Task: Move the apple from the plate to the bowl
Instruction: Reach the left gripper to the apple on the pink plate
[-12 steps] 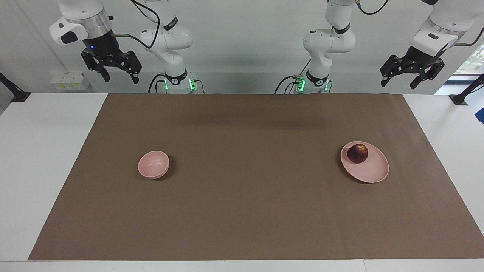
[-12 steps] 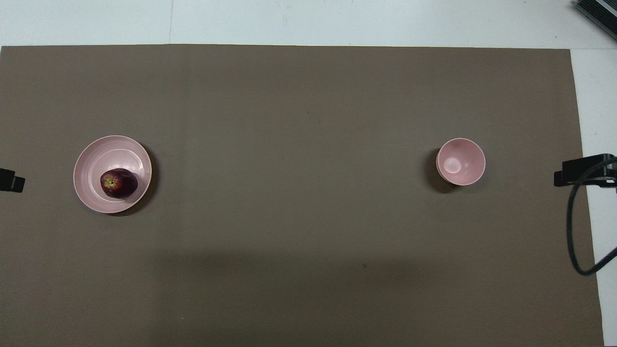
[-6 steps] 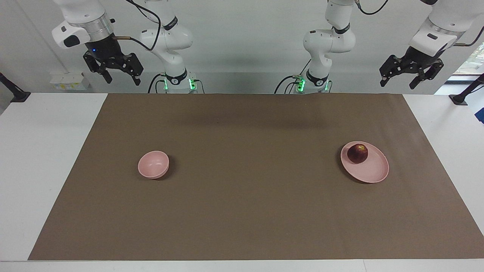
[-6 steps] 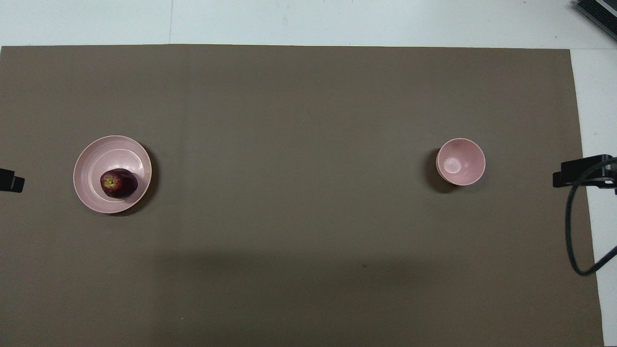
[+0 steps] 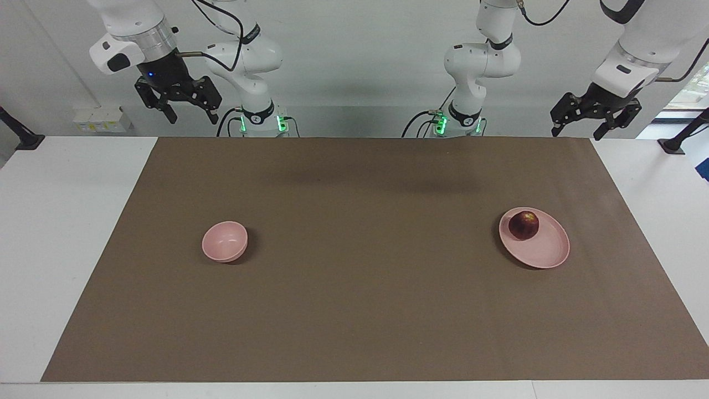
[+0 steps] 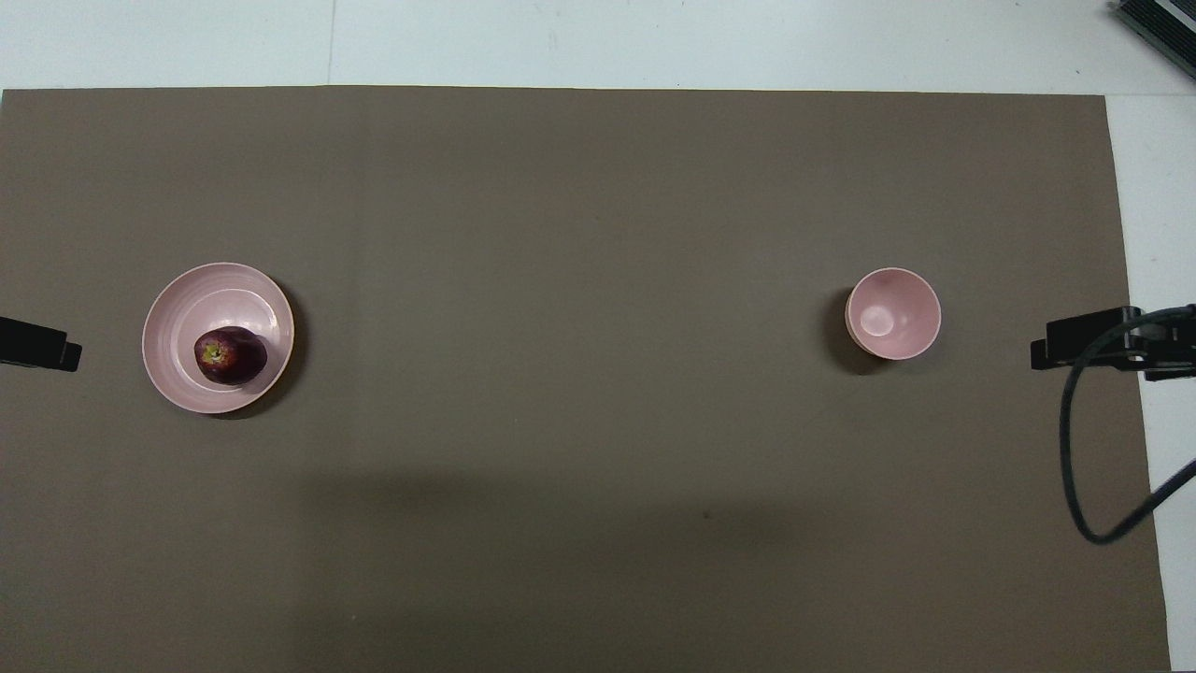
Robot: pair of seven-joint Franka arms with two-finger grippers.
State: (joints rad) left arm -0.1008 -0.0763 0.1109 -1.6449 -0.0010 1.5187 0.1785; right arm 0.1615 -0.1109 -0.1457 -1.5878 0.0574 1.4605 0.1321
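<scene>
The dark red apple (image 5: 524, 224) lies on the wide pink plate (image 5: 545, 252) toward the left arm's end of the table; both show in the overhead view too, the apple (image 6: 230, 356) on the plate (image 6: 187, 308). The small deep pink bowl (image 5: 224, 241) (image 6: 892, 313) stands empty toward the right arm's end. My left gripper (image 5: 576, 133) (image 6: 42, 344) is open and empty, raised high over the mat's end beside the plate. My right gripper (image 5: 190, 117) (image 6: 1074, 346) is open and empty, raised high over the mat's other end beside the bowl.
A brown mat (image 5: 354, 310) covers most of the white table (image 5: 55, 221). A black cable (image 6: 1074, 467) hangs from the right arm. Black stands (image 5: 22, 141) sit at the table's ends. A dark object (image 6: 1159, 28) lies at the table's corner farthest from the robots.
Both grippers have moved inward over the mat's ends, the left toward the plate, the right toward the bowl. The apple, plate and bowl have not moved.
</scene>
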